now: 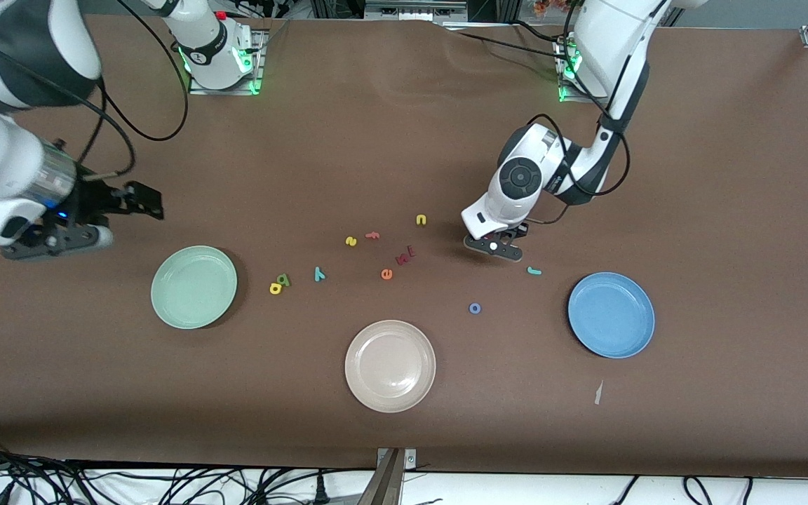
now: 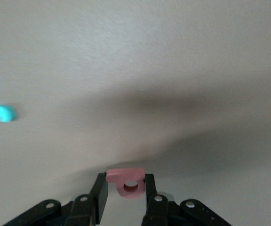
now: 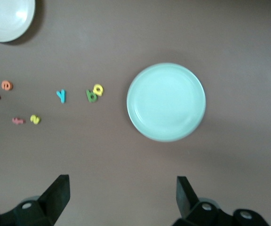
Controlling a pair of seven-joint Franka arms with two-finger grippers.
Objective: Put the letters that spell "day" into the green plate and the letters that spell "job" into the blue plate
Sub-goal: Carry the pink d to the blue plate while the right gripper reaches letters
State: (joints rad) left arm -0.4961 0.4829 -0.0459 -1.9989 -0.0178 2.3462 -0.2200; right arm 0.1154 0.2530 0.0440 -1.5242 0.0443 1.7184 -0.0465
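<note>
Left gripper [image 2: 125,188]: jaws narrow, clamped on the salmon-red foam stem-and-bowl letter [image 2: 127,183], which sits between the fingers [image 2: 100,190]. In the front view this gripper [image 1: 494,247] is low over the brown table [image 1: 726,210], near the teal foam hooked j [image 1: 534,271].

Right gripper [image 3: 121,193]: jaws spread wide, holding nothing; it moves above the table at the right arm's end [image 1: 60,235], the round pale mint-green plate [image 1: 194,287] below it.

Containers: mint-green plate holds nothing. Round sky-blue plate [image 1: 611,315] at the left arm's end holds nothing. Round beige plate [image 1: 390,365], nearest the front camera, holds nothing.

Loose on the table: blue foam ring "o" [image 1: 475,308] between the beige and blue plates; teal y-shape [image 1: 319,273], dark green letter [image 1: 283,280] and yellow round-bowled letter [image 1: 275,287], the last two touching, beside the green plate.
</note>
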